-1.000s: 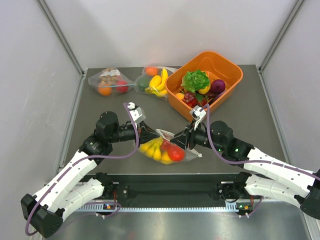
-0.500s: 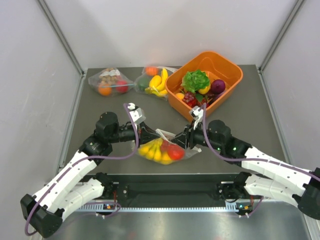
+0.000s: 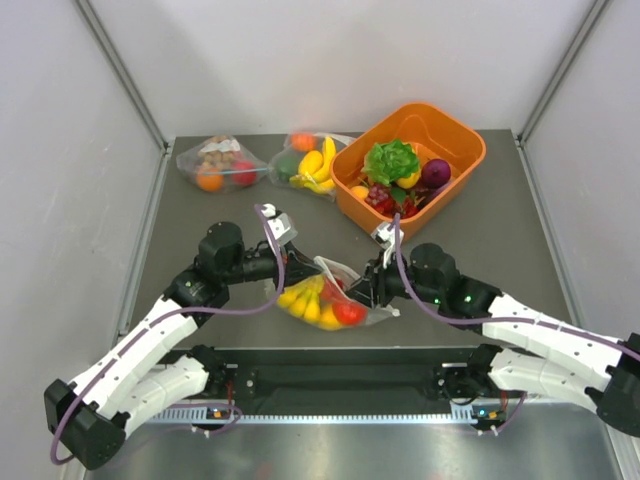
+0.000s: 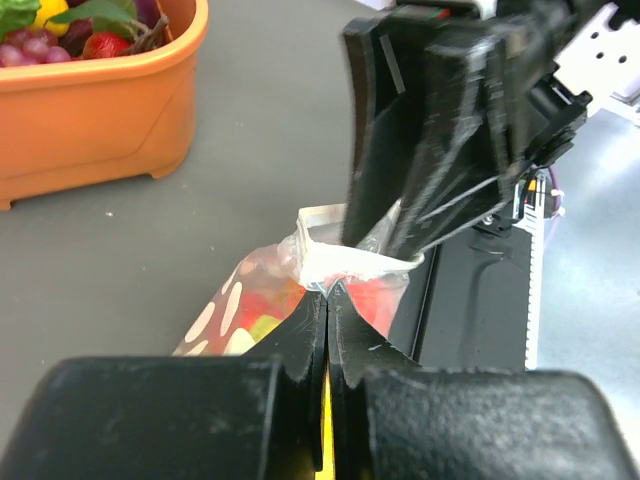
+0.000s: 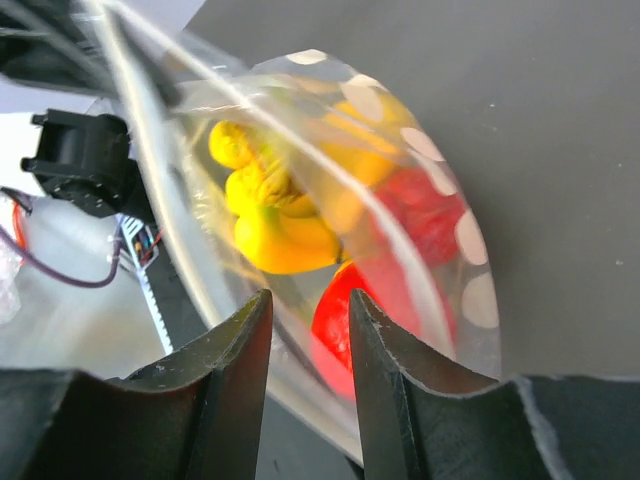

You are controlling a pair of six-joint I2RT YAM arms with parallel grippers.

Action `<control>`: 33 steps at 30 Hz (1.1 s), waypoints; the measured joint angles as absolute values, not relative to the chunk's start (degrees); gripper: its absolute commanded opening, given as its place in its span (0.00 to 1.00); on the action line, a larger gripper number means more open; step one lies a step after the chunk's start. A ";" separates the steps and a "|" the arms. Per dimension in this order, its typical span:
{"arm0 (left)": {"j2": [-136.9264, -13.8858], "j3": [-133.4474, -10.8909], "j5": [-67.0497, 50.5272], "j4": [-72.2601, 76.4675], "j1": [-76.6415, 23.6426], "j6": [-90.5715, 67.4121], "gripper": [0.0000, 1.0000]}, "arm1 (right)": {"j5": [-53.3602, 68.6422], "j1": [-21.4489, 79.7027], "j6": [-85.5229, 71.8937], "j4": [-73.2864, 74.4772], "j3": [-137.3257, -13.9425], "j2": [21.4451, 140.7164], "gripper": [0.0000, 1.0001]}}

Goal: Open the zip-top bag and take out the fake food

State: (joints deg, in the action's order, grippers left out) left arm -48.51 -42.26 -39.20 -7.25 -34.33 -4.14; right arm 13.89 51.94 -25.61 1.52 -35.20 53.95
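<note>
The zip-top bag (image 3: 325, 300) with cream dots lies near the table's front edge, between the two arms. Through its film the fake food shows: a yellow banana bunch (image 5: 270, 220) and a red round fruit (image 5: 345, 320). My left gripper (image 4: 328, 292) is shut on the bag's upper edge, at the left end of the bag in the top view (image 3: 308, 270). My right gripper (image 5: 308, 298) comes in from the right (image 3: 354, 285). Its fingers stand apart at the bag's mouth, with the clear rim and the red fruit showing in the gap.
An orange bin (image 3: 463, 133) at the back right holds green lettuce (image 3: 390, 160), grapes and other toys. Two plain clear bags of food (image 3: 220, 163) (image 3: 308, 160) lie at the back left. A black rail (image 3: 330, 375) runs along the table's near edge, just below the bag.
My right gripper has moved lower at the bag's mouth, its fingers a little closer together. The left gripper keeps its hold and has shifted slightly right. The bag has bunched up a little.
</note>
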 measured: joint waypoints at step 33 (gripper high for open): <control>-49.01 -42.26 -39.68 -7.33 -36.49 -3.62 0.00 | -4.78 67.11 -22.57 11.60 -42.87 64.38 0.78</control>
State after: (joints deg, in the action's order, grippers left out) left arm -49.01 -42.26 -39.68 -7.33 -36.49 -3.62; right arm -4.78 67.11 -22.57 11.60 -42.87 64.38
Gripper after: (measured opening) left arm 0.012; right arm 0.733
